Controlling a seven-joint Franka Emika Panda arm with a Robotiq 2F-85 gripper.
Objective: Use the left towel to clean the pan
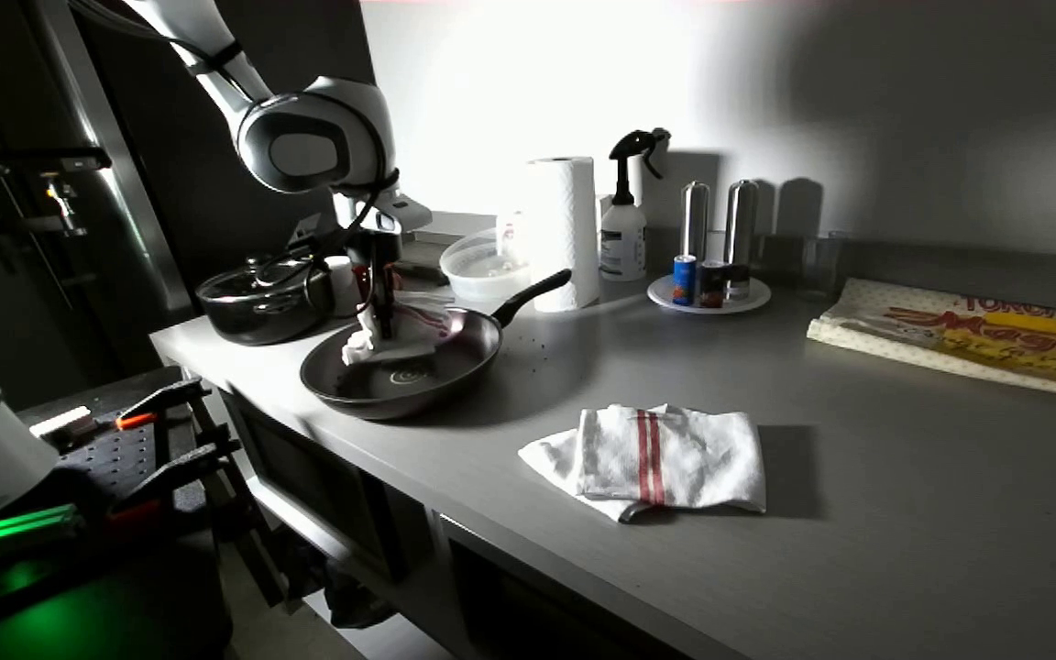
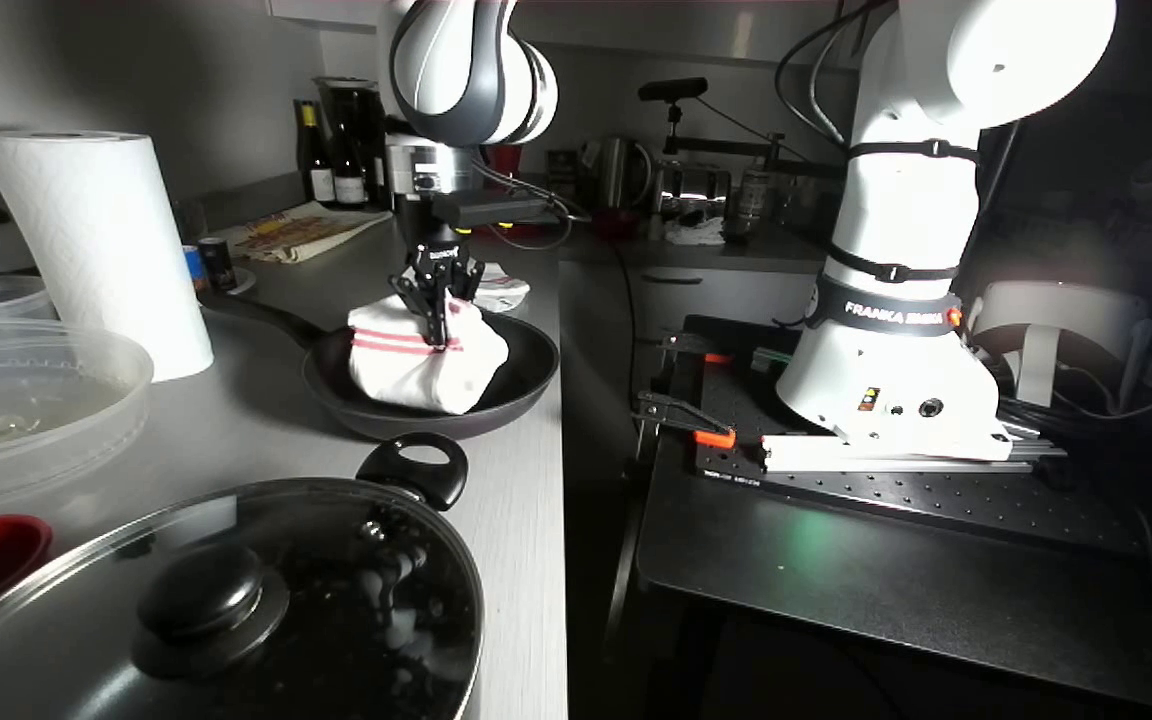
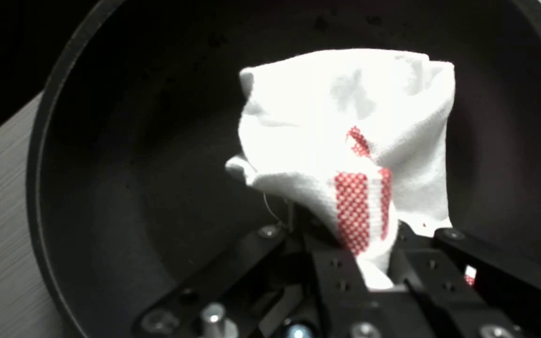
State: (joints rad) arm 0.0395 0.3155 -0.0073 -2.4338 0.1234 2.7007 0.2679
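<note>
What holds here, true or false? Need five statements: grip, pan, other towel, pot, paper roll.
1. The gripper pinches a white, red-striped cloth. True.
2. The handle of the pan points toward the robot base. False: it points away from the base.
3. A second towel, also red-striped, lies on the counter. True.
4. The pot has no lid. False: a glass lid covers it.
5. The paper roll lies on its side. False: it stands upright.
</note>
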